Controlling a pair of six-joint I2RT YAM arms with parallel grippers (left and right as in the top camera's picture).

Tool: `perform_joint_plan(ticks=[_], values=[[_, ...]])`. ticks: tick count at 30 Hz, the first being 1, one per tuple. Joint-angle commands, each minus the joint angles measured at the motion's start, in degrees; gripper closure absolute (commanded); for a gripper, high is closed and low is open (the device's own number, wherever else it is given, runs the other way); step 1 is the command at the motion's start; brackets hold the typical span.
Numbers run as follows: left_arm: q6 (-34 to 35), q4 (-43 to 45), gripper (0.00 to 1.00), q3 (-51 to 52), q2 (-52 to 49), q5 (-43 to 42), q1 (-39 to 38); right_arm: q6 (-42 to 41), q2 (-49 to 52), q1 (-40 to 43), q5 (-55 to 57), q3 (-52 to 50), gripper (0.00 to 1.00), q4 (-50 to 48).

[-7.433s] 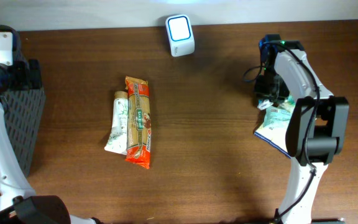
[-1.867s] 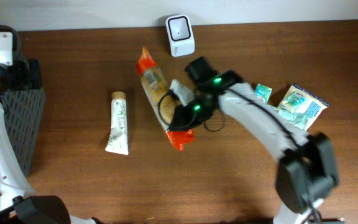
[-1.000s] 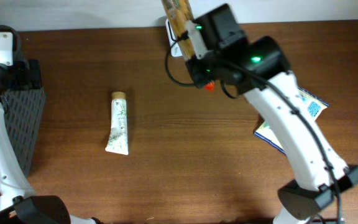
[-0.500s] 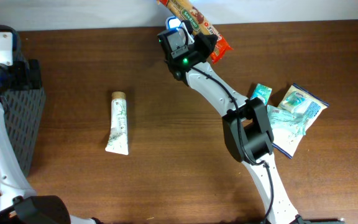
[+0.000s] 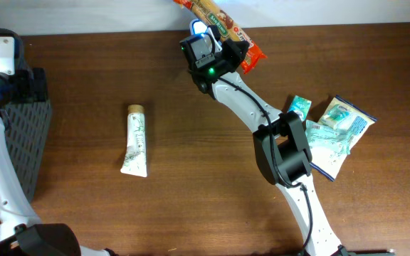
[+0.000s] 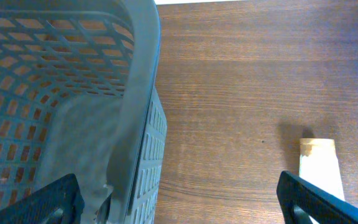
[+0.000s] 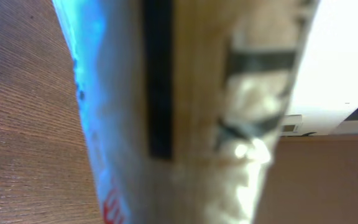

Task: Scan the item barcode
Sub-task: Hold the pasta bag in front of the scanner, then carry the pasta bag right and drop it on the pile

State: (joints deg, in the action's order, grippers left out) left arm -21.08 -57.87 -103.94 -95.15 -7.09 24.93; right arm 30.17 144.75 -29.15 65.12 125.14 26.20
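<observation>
The snack bar (image 5: 223,23) is clamped in the right jaws at the desk's (image 5: 191,178) far edge. Its long axis slants from upper left to lower right over the barcode scanner (image 5: 201,28), which peeks out just beneath. In the right wrist view blue light washes one side of the wrapper, too blurred to show a barcode. The left jaws stand wide apart beside the basket (image 5: 27,121), well away, so any turning likely falls to the right arm.
</observation>
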Motion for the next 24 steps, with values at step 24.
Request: perform_joint_plan(ticks=[24], values=[[-0.90, -0.04, 0.01, -0.24, 0.00, -0.44, 0.37, -50.42, -36.46, 32.04, -54.69, -26.58, 0.96, 58.75]])
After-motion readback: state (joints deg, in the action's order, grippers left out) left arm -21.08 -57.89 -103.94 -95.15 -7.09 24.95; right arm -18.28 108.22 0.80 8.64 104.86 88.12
